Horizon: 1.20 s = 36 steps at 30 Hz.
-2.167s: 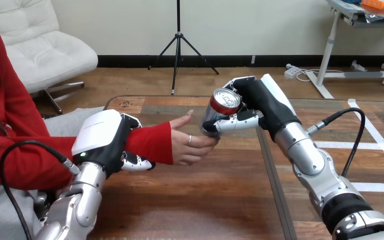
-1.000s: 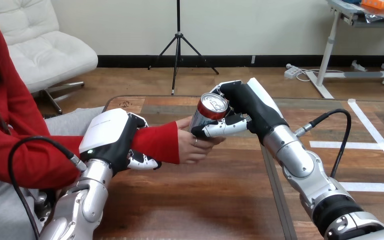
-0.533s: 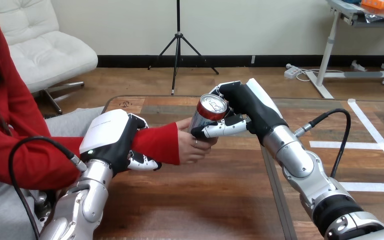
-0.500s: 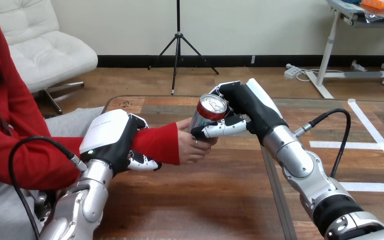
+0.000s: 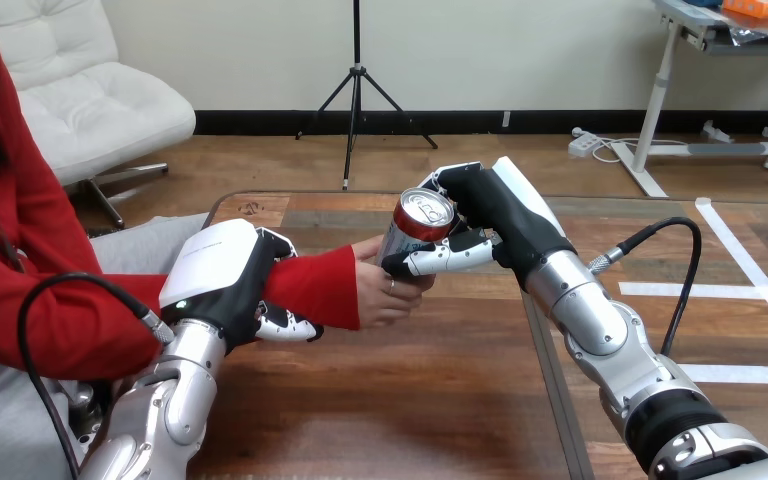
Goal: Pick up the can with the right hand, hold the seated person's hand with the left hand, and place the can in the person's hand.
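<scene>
The right hand (image 5: 490,215) curls fingers and thumb round the red-and-silver can (image 5: 415,228) (tilted, lid up), its base in the person's hand (image 5: 385,288) above the wooden table (image 5: 410,400). The left hand (image 5: 222,275) wraps the red-sleeved wrist (image 5: 310,285).

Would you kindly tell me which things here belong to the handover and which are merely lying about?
Belonging: can, gripped by the right hand, at the person's hand; left hand, curled round the person's forearm.
Merely there: wooden table, under it all.
</scene>
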Available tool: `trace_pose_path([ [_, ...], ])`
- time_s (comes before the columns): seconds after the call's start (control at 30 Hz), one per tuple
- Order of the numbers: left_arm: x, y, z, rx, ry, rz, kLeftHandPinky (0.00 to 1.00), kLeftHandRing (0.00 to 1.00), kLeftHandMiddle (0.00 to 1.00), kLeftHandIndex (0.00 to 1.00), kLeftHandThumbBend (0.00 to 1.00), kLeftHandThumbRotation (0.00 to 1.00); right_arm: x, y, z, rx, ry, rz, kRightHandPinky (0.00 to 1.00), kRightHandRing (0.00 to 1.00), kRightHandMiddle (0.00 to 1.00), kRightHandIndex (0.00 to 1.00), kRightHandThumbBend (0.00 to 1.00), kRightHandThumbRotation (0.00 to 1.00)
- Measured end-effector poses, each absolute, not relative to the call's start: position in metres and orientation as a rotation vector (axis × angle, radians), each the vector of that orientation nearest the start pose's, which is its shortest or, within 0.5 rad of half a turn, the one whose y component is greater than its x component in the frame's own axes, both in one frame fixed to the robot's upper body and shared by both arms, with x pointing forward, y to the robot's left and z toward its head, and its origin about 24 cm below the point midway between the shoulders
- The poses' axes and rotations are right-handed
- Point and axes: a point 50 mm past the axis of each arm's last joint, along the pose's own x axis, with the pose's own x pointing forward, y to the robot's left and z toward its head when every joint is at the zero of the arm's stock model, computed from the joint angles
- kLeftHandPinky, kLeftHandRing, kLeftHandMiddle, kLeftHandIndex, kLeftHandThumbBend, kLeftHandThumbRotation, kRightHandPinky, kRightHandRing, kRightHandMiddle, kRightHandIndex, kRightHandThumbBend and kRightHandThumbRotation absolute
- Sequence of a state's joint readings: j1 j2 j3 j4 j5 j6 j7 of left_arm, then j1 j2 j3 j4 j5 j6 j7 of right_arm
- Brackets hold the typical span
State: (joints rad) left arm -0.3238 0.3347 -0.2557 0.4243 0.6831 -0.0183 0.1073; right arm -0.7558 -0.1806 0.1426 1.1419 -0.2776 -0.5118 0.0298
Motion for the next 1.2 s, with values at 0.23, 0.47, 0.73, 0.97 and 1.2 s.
trace_pose_path([
  [0.23,0.3086,0.1666,0.0332,1.099,-0.011,-0.161,0.16,0.23,0.33,0.37,0.63,0.00,0.3641,-0.1272,0.0550,-0.545,-0.103,0.342,0.30,0.35,0.40,0.44,0.75,0.00],
  [0.47,0.3086,0.1666,0.0332,1.099,-0.011,-0.161,0.16,0.23,0.33,0.37,0.63,0.00,0.3641,-0.1272,0.0549,-0.544,-0.103,0.342,0.29,0.34,0.40,0.44,0.74,0.00],
  [0.73,0.3086,0.1665,0.0332,1.099,-0.011,-0.162,0.16,0.23,0.33,0.37,0.63,0.00,0.3641,-0.1272,0.0549,-0.544,-0.103,0.342,0.30,0.37,0.41,0.45,0.76,0.00],
  [0.97,0.3087,0.1664,0.0331,1.099,-0.009,-0.166,0.17,0.25,0.34,0.37,0.64,0.00,0.3640,-0.1271,0.0549,-0.544,-0.101,0.347,0.34,0.41,0.46,0.48,0.79,0.04],
  [1.2,0.3089,0.1668,0.0330,1.098,-0.001,-0.177,0.27,0.36,0.44,0.47,0.74,0.21,0.3640,-0.1279,0.0547,-0.545,-0.095,0.361,0.40,0.49,0.56,0.60,0.81,0.17],
])
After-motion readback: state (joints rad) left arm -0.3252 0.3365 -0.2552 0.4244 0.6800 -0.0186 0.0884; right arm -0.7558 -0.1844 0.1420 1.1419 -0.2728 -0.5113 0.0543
